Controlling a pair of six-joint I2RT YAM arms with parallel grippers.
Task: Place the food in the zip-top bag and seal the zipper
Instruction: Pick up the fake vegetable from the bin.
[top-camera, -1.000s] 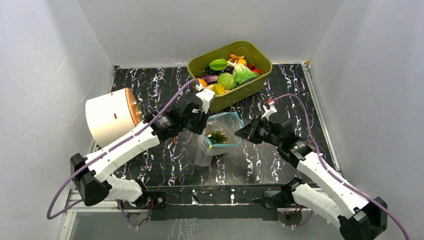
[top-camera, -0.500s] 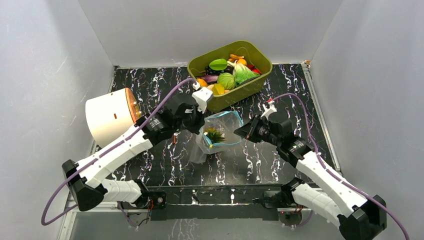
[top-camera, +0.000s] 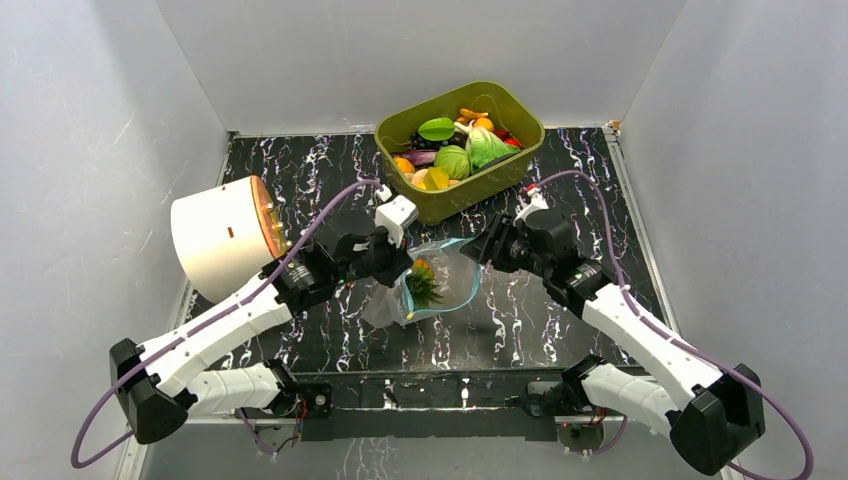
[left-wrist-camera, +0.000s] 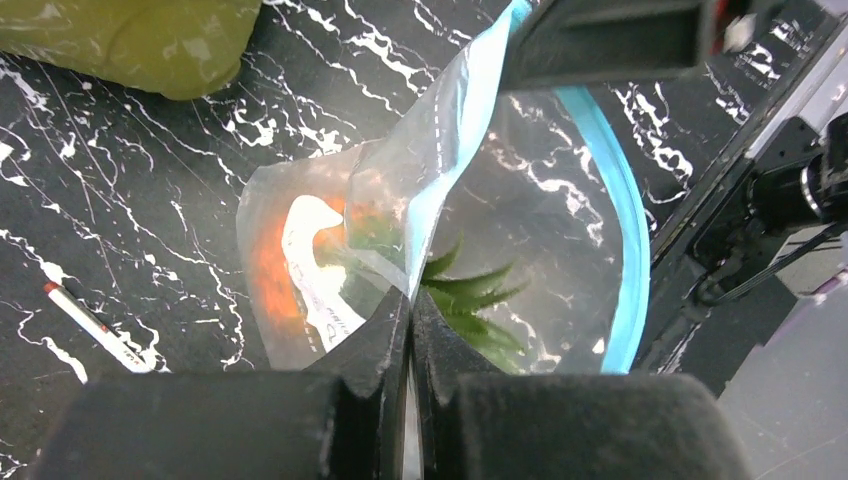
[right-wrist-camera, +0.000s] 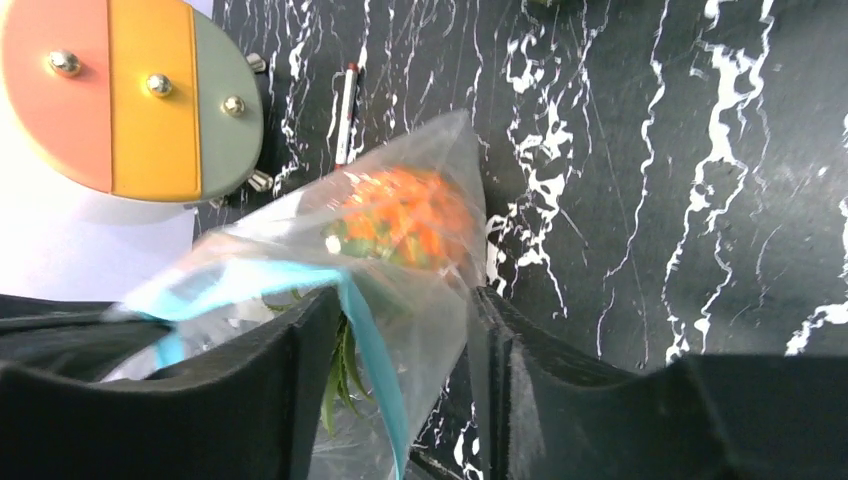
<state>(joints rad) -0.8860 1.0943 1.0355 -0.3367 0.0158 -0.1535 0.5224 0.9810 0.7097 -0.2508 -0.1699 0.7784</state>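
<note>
The clear zip-top bag (top-camera: 450, 292) lies mid-table with an orange pineapple (top-camera: 421, 284) inside it. My left gripper (top-camera: 402, 268) is shut on the bag's left rim, and the wrist view shows its jaws (left-wrist-camera: 410, 300) pinching the plastic beside the pineapple's green leaves (left-wrist-camera: 475, 297). The light-blue zipper (left-wrist-camera: 628, 250) curves open along the mouth. My right gripper (top-camera: 480, 250) stands open at the bag's right corner. Its fingers (right-wrist-camera: 300, 370) straddle the zipper (right-wrist-camera: 372, 335) without pinching it, and the pineapple (right-wrist-camera: 410, 212) shows beyond. More food, such as a cabbage (top-camera: 452, 161), sits in the tub.
An olive-green tub (top-camera: 485, 188) of toy food stands at the back, just beyond both grippers. A white cylinder (top-camera: 215, 232) with a coloured end lies at the left. A small pen (right-wrist-camera: 345, 112) rests on the black marbled table left of the bag.
My left gripper closed on the bag's rim and drew it slightly toward the near side. My right gripper let go of the rim and opened, shifting slightly farther back.
</note>
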